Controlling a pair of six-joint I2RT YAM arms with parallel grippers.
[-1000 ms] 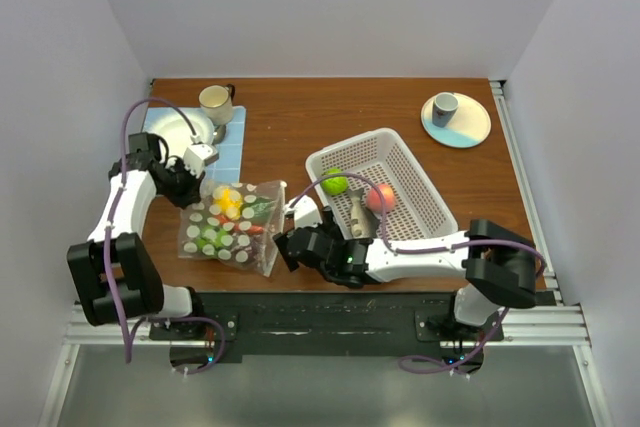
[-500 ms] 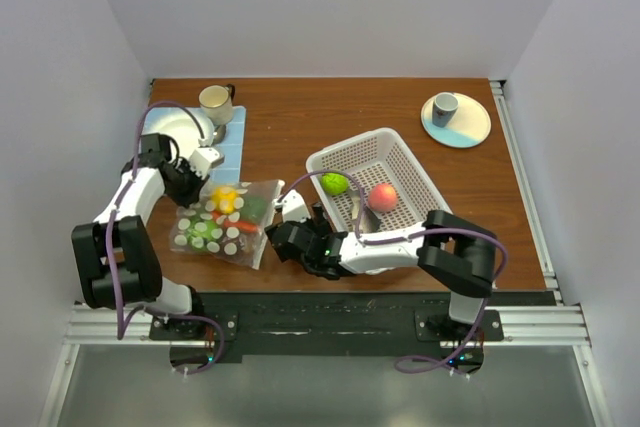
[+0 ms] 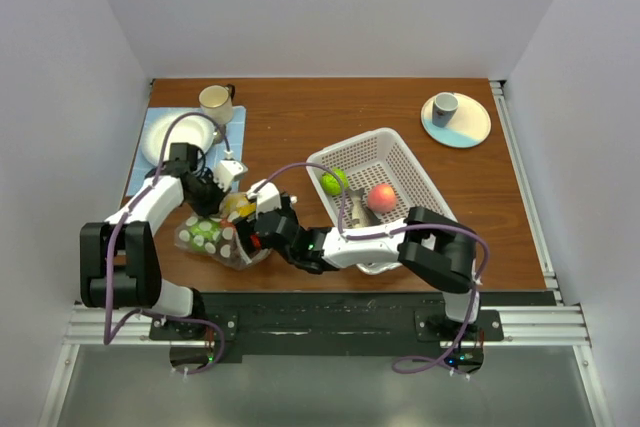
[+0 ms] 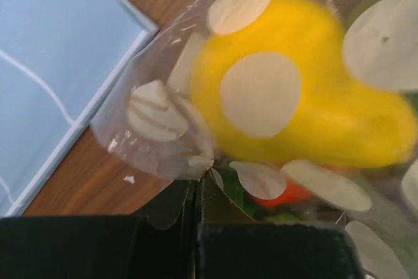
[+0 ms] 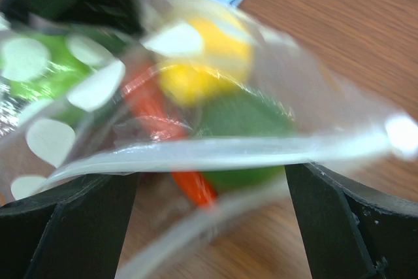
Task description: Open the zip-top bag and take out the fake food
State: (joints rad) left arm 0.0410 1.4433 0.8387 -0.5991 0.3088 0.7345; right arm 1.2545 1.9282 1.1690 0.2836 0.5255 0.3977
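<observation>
The zip-top bag (image 3: pixel 208 235), clear with white dots, lies bunched at the front left of the table. My left gripper (image 3: pixel 228 187) is shut on a fold of the bag's film (image 4: pixel 171 136) at its far corner. A yellow fruit (image 4: pixel 307 96) shows through the plastic right in front of it. My right gripper (image 5: pixel 209 220) stands wide open at the bag's mouth, and the white zip strip (image 5: pixel 215 151) runs across between its fingers (image 5: pixel 65 227). Behind the strip lie an orange-red carrot piece (image 5: pixel 196 184) and green pieces (image 5: pixel 248 122). Other fake food sits in the basket: a green fruit (image 3: pixel 333 182), a red-pink fruit (image 3: pixel 380 197) and a grey fish piece (image 3: pixel 357 212).
The white perforated basket (image 3: pixel 400 147) stands right of the bag, partly under my right forearm. A mug (image 3: pixel 215 102) and a white plate (image 3: pixel 165 137) rest on a blue mat (image 4: pixel 52 63) at the back left. A cup on a saucer (image 3: pixel 455 117) is at the back right.
My right gripper has moved left from beside the basket up to the bag's mouth. My left gripper has moved right and nearer, still holding the bag's corner, and the bag has bunched up.
</observation>
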